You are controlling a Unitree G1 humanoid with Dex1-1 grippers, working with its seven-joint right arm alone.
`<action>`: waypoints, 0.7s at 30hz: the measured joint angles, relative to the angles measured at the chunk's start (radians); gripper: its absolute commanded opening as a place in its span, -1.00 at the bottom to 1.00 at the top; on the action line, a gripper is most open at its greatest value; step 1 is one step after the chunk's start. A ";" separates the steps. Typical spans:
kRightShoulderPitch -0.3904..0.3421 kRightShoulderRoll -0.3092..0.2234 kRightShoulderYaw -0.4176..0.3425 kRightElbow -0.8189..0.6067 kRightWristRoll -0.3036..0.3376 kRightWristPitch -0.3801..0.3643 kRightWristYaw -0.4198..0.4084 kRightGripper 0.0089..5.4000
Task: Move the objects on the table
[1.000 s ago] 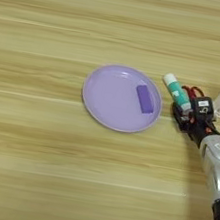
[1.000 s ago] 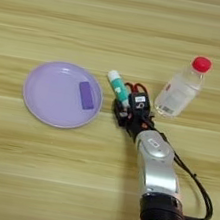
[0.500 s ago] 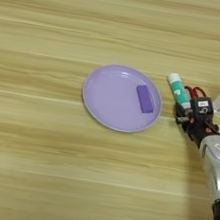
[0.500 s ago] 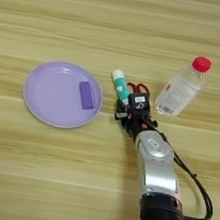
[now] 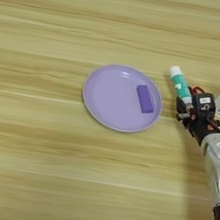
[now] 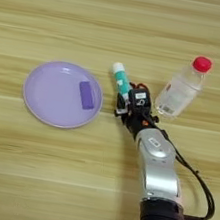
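tube (image 6: 120, 79): being lifted off the bench (image 6: 31, 170), lower end between the fingers (image 6: 125, 103)
fingers: clamped on the tube
plate (image 6: 52, 103): just left, purple block (image 6: 86, 95) on it
bottle (image 6: 182, 89): standing just right

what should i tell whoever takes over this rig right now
Right gripper: at the lower end of the teal-and-white tube, which it is lifting off the table.
Clear bottle with red cap stands just right of the gripper, untouched.
Purple plate to the left holds a small purple block.
Left: tube and bottle are both still to be moved.
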 measured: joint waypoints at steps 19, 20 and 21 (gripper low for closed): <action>0.095 0.053 0.124 -0.306 -0.032 0.107 0.004 -0.38; 0.100 0.059 0.134 -0.308 -0.035 0.108 0.004 -0.38; 0.105 0.065 0.140 -0.308 -0.037 0.109 0.005 -0.38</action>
